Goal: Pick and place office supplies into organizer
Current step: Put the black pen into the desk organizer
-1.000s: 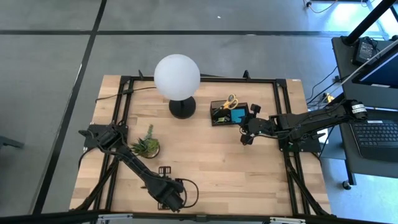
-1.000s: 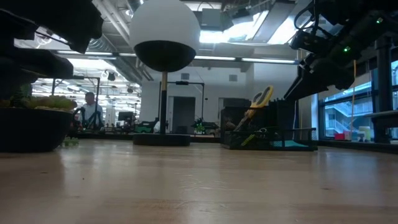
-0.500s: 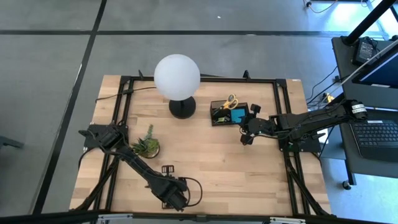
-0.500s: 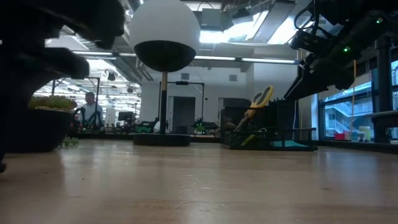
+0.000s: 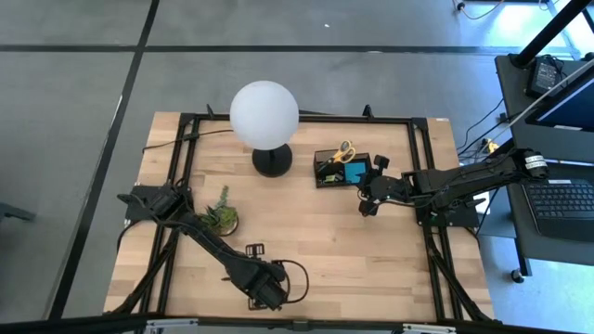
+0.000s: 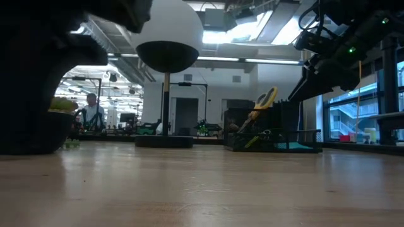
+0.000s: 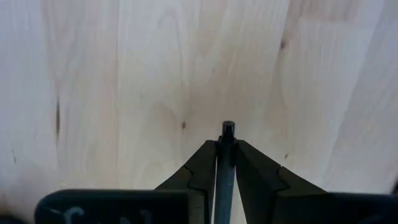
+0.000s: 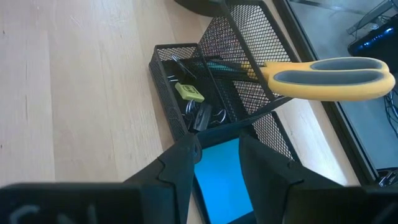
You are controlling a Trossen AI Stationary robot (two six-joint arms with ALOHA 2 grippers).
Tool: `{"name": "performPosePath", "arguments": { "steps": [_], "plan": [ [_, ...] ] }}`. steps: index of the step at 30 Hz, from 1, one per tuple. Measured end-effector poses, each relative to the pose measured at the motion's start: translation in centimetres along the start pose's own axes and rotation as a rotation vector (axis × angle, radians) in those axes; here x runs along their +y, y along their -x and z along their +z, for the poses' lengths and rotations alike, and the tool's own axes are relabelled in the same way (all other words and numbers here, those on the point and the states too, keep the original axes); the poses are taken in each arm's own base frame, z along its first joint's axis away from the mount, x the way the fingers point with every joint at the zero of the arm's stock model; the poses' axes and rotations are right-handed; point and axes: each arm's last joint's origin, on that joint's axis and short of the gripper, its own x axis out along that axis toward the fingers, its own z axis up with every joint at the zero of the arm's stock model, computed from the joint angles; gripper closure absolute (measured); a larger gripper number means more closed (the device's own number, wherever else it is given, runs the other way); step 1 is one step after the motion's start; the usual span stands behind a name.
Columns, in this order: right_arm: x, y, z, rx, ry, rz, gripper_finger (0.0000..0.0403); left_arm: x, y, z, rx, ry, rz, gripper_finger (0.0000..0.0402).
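The left gripper (image 7: 224,163) pinches a slim dark pen (image 7: 226,155) between its fingers (image 7: 198,171), the tip poking out just past them above bare wood near the front edge of the table (image 5: 306,232). In the high view this gripper (image 5: 264,292) sits low and forward. Across the table, the right gripper (image 8: 214,152) hangs with its fingers (image 8: 181,163) spread and holding nothing, at the edge of the black mesh organizer (image 8: 186,115). That organizer (image 5: 342,169) stands beside the white globe lamp (image 5: 264,113) and holds yellow-handled scissors (image 8: 323,71), a blue sticky-note pad (image 8: 221,174), a small yellow piece (image 8: 188,92) and binder clips (image 8: 202,116). A potted plant (image 5: 219,215) stands by the left arm.
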Motion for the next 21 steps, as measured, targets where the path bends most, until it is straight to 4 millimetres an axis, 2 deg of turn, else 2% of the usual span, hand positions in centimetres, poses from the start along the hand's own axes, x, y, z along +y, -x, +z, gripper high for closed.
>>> {"name": "performPosePath", "arguments": {
  "steps": [10, 21],
  "plan": [
    [-0.3, 0.5, 0.8, -0.083, -0.027, 0.0, 0.0274, 1.8, 1.5, 2.6, -0.055, -0.002, 0.035, 0.0353],
    [-1.3, 3.9, 0.8, -0.196, -0.091, 0.041, 0.0274, 6.3, 1.5, 6.4, -0.151, 0.003, 0.158, 0.0353]
  ]
}}
